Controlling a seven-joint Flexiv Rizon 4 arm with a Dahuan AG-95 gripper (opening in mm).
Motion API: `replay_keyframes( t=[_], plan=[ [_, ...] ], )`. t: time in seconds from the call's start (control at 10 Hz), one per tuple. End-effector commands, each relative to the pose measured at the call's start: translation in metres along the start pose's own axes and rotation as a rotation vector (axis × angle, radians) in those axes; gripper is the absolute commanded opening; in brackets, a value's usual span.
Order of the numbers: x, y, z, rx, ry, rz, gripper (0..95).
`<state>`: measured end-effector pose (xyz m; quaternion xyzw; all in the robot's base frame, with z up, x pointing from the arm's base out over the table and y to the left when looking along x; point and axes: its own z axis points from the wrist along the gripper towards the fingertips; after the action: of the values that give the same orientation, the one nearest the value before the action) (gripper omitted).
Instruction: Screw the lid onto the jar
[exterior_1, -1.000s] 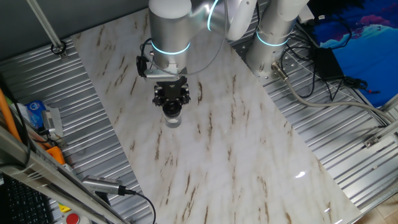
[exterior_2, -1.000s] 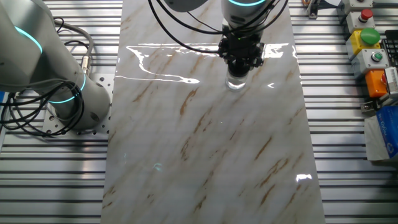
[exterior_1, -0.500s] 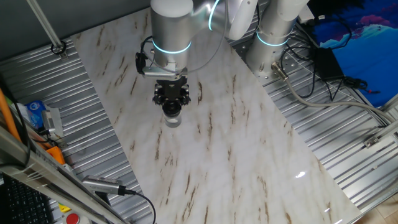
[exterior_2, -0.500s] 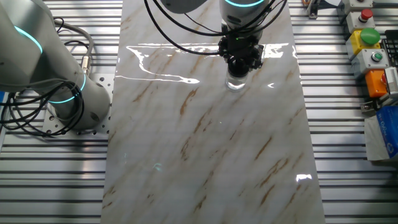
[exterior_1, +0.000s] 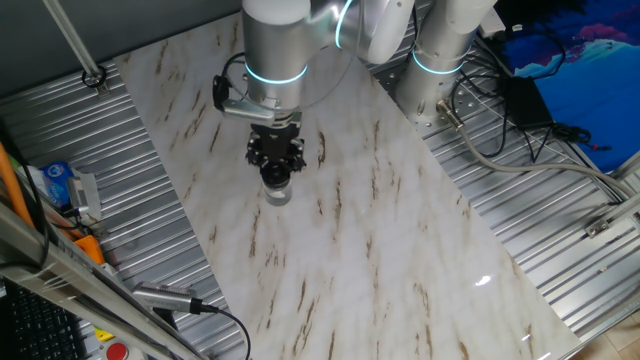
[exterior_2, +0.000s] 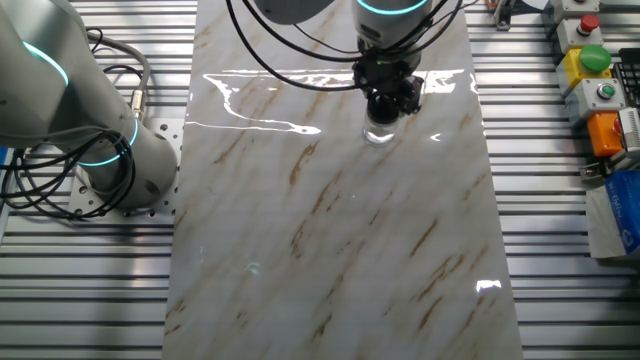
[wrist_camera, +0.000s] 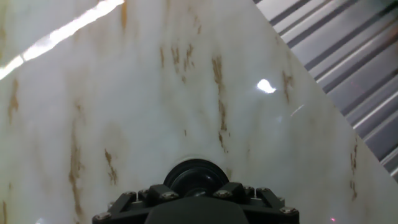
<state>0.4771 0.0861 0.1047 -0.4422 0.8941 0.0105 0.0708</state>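
Gripper (exterior_1: 276, 176) clamps the small round black lid (wrist_camera: 195, 177) on the clear glass jar (exterior_1: 279, 194); twisting should stay vertical, pressing lightly.

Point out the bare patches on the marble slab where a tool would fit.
Most of the marble slab is bare, from the jar toward its near end. The only crowded spot is where the pincer holds the lid on the jar.

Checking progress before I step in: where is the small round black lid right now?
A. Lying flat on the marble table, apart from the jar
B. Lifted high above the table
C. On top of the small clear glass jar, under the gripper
C: both fixed views show the small round black lid on the small clear glass jar, directly beneath the gripper.
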Motion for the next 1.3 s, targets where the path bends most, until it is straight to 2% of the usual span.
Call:
replay_keyframes(
  t=[0.1, 0.3, 0.9, 1.3],
  plan=[
    [0.0005, 0.0, 0.0039, 0.002, -0.017, 0.071, 0.0],
    [0.0006, -0.0001, 0.0045, -0.004, -0.028, 0.138, 0.0],
    [0.0009, -0.0003, 0.0054, 0.032, -0.065, 0.289, 0.0],
    [0.0009, -0.0003, 0.0054, 0.031, -0.069, 0.307, 0.0]
  ],
)
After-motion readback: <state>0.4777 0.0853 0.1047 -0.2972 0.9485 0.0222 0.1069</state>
